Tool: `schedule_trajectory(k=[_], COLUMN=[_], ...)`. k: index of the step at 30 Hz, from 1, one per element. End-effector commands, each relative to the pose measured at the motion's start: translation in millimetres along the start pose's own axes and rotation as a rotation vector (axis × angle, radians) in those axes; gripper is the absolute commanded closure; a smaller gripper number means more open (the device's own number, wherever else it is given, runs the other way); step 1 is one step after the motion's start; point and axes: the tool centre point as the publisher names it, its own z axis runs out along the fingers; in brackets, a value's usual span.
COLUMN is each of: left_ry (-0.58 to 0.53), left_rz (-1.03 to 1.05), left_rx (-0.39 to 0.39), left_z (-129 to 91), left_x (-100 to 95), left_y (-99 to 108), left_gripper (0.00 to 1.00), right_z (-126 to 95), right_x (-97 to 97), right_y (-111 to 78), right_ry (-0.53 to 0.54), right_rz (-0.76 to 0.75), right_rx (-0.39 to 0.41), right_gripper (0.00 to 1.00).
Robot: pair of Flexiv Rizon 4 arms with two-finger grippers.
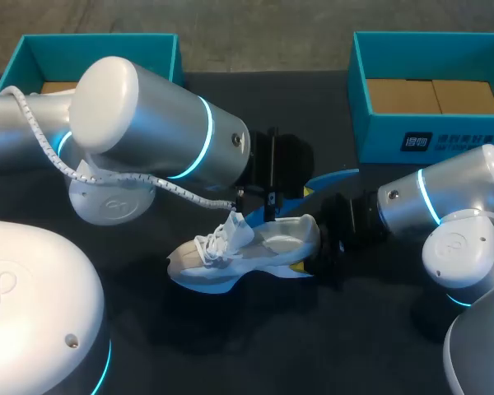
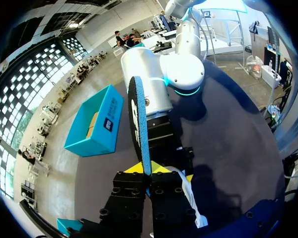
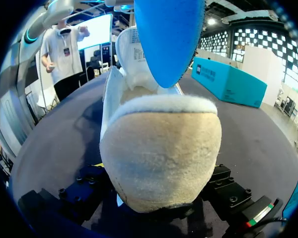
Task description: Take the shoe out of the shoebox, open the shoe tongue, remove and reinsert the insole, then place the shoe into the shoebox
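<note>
A white shoe [image 1: 230, 251] lies on the dark table, toe toward my left arm. Its heel [image 3: 161, 148] fills the space between the fingers of my right gripper [image 3: 159, 166], which presses on it from both sides; a yellow tip [image 1: 300, 265] shows under the heel. Above the shoe's opening, my left gripper [image 2: 150, 171] is shut on the edge of the blue insole [image 2: 138, 124], held on edge and clear of the shoe [image 2: 188, 193]. The insole [image 3: 166, 34] hangs over the raised tongue [image 3: 131, 47]. In the head view the insole [image 1: 329, 177] sticks out toward my right arm.
An open teal shoebox [image 1: 428, 123] stands at the back right of the table, also seen in the left wrist view [image 2: 97, 121] and the right wrist view [image 3: 228, 82]. A second teal box [image 1: 99, 49] sits at the back left, behind my left arm.
</note>
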Motion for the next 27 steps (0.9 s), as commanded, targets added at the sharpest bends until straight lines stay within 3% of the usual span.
schedule_trajectory(k=[1,12,15,21,27], left_ry=[0.003,0.024,0.081,0.173,0.225], left_rz=[0.002,-0.17,-0.25,-0.368,-0.449], left_rx=[0.003,0.064,0.088,0.208,0.298], left_z=[-1,-31,-33,-45,-52], left_x=[-0.1,-37.7,-48.6,-68.2,-74.3], left_y=[2,-28,-32,-44,-56], left_gripper=[1.0,1.0,1.0,1.0,1.0], right_z=[3,3,3,3,3], right_x=[0.8,0.8,0.8,0.8,0.8], right_y=[-1.3,-1.3,-1.3,-1.3,-1.3], right_ry=[-0.002,-0.002,-0.002,-0.002,-0.002], right_rz=[0.0,0.0,0.0,0.0,0.0], right_rx=[0.001,0.001,0.001,0.001,0.001], right_gripper=[1.0,1.0,1.0,1.0,1.0])
